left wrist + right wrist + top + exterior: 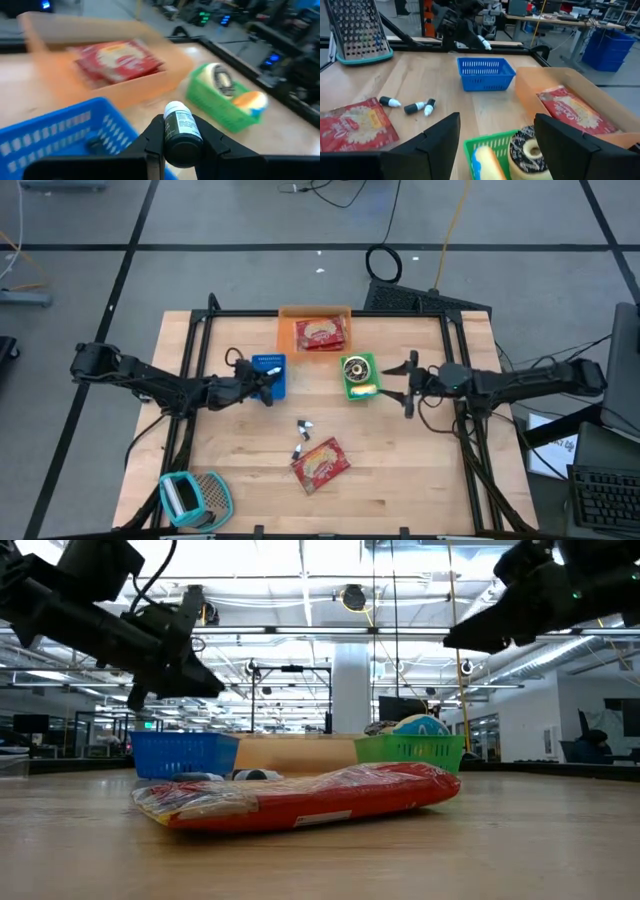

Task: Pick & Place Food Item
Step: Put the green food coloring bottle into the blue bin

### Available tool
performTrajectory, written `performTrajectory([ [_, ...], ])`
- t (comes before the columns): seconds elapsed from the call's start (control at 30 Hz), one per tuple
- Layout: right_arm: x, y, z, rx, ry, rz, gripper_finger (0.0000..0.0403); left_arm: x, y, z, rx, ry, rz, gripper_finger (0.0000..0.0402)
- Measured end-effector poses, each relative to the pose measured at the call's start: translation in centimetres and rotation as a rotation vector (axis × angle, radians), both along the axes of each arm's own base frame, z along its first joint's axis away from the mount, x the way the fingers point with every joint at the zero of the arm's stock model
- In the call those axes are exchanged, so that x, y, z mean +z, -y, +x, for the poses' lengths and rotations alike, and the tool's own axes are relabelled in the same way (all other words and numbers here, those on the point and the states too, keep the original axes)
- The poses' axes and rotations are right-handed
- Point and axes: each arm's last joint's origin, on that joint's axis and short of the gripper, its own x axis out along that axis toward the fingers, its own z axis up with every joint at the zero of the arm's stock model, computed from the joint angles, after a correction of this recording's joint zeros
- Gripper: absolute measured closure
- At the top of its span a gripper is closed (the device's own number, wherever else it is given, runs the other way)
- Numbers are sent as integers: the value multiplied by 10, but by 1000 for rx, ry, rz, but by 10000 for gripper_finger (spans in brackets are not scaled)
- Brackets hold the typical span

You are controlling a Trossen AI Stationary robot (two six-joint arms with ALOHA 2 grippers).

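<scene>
Dark bottle (pixel 181 132) is clamped by the left gripper (pixel 182 145) above the blue basket (pixel 270 373), centre frame; the right gripper (pixel 404 382) is spread wide beside the green basket (pixel 359 389).

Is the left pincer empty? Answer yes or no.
No: in the left wrist view the left pincer is shut on a small dark bottle with a white cap, held above the blue basket.

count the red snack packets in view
3: two red packets in the orange box at the far edge, one loose on the table near the front. None seem hidden.
</scene>
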Motion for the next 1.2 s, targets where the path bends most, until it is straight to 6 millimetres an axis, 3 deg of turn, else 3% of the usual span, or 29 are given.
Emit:
performTrajectory([
  [0.23, -7, 0, -9, 0, 28, -9, 161, -14, -2, -5, 122, -52, -88, 341],
  [0.63, -4, 0, -9, 3, 69, -27, 161, -25, -3, -3, 167, -68, -134, 329],
  [1.2, -3, 0, -9, 2, 80, 8, 161, -26, -3, -3, 155, -80, -130, 304],
])
